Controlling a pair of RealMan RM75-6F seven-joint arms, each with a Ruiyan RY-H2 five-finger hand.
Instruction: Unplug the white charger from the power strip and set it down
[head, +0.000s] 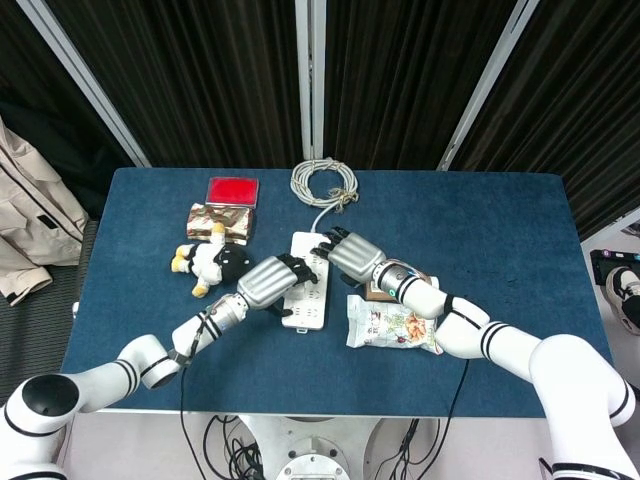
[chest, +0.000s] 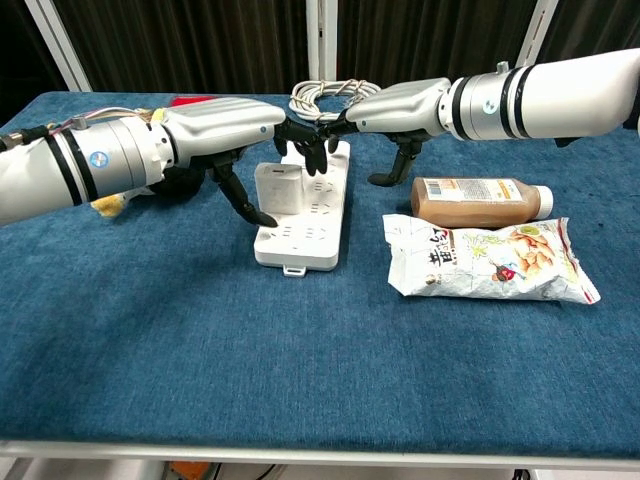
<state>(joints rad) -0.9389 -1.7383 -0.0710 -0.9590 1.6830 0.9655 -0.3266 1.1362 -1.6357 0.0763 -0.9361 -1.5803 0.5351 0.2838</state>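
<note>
The white charger stands plugged into the near left part of the white power strip. My left hand arches over the charger, its thumb down by the charger's left side and its fingers hanging past the right side, not closed on it. In the head view the left hand hides the charger. My right hand hovers at the strip's far end, fingertips low over it and thumb beside the strip's right edge. It holds nothing. From above, only the right hand's fingertips cover the upper right edge of the strip.
A brown drink bottle and a snack bag lie right of the strip. A plush toy, a snack pack and a red box sit to the left. The strip's coiled cable lies at the back.
</note>
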